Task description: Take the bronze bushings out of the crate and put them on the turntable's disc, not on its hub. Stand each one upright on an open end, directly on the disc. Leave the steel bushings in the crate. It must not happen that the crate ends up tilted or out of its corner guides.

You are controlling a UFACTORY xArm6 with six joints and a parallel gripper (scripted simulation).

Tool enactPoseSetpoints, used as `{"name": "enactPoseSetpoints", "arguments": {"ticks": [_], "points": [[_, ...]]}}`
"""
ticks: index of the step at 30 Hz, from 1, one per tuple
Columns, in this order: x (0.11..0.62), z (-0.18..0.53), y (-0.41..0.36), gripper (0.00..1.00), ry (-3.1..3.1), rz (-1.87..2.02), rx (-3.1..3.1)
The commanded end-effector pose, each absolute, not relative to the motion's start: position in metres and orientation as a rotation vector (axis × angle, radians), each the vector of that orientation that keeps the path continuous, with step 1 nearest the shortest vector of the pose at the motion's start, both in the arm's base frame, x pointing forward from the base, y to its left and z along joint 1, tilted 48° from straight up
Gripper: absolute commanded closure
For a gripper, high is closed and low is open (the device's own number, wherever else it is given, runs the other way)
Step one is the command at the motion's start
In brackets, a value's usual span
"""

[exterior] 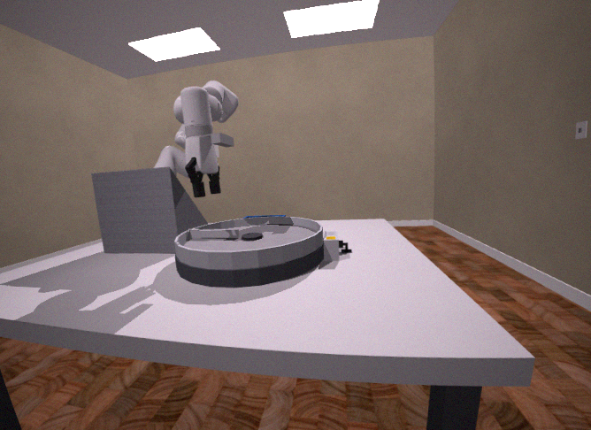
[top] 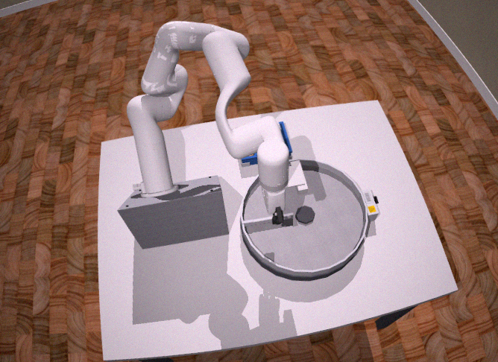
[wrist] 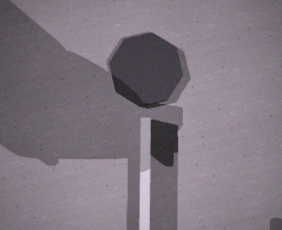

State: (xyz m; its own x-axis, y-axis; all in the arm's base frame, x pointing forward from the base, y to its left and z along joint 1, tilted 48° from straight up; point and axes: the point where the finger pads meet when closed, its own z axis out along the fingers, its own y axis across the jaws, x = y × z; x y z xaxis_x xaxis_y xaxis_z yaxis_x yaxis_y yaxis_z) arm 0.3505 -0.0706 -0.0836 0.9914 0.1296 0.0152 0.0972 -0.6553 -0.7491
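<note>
My gripper (top: pixel 280 217) is open and empty. It points straight down, well above the turntable's grey disc (top: pixel 309 233), a little to the left of the dark octagonal hub (top: pixel 305 214). In the side view the gripper (exterior: pixel 204 184) hangs high over the turntable (exterior: pixel 248 248). The wrist view looks down on the hub (wrist: pixel 149 69) and the pale radial bar (wrist: pixel 153 170) that runs from it. The blue crate (top: pixel 285 141) is mostly hidden behind my arm. Only its edges show, and no bushings are in view.
A raised rim rings the turntable (top: pixel 361 213). A small control box with a yellow label (top: pixel 372 205) sits on its right side. The grey base block (top: pixel 174 213) of the arm stands to the left of the turntable.
</note>
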Motion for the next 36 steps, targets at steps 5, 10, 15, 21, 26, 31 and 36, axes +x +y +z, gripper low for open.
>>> {"name": "enactPoseSetpoints", "arguments": {"ticks": [5,10,15,21,26,31,36], "points": [[0.3346,-0.0861,-0.0876,0.00,-0.161,0.100,-2.314],[0.3346,-0.0861,-0.0876,0.00,-0.161,0.100,-2.314],[0.3346,-0.0861,-0.0876,0.00,-0.161,0.100,-2.314],[0.3346,-0.0861,-0.0876,0.87,-0.161,0.100,-2.314],[0.3346,-0.0861,-0.0876,0.87,-0.161,0.100,-2.314],[0.3346,-0.0861,-0.0876,0.87,-0.161,0.100,-2.314],[0.3346,-0.0861,-0.0876,0.87,-0.161,0.100,-2.314]]}}
